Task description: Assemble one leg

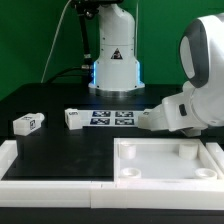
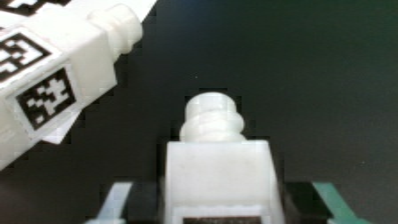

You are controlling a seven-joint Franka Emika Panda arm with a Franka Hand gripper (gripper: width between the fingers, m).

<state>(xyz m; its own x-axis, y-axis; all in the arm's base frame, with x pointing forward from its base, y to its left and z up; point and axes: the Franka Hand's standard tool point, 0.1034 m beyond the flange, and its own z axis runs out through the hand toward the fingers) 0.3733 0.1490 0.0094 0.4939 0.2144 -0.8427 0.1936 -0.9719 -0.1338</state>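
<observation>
Presently the end effector [image 2: 210, 205] is closing on a small white stubby plastic leg [image 2: 215, 150], one finger [image 2: 118, 200] on each flank. The leg's long axis runs straight out from the fingers, with its rounded stepped tip leading, above the black worktop [image 2: 302, 70]. Just beside it lies a white tagged part [image 2: 63, 70]. In the exterior view two more white tagged pegs [image 1: 27, 122] lie on the worktop near the marker board [image 1: 113, 117].

The arm [image 1: 195, 85] has glossy white rounded shells with smooth, bulbous joint housings and a dark seam between segments. The base column [image 1: 113, 50] at 12 o'clock in the exterior view is white, carries a black triangular marking, and emits a pale blue glow around its foot. A thin dark cable [image 1: 62, 35] curves down at its 9 o'clock side.
</observation>
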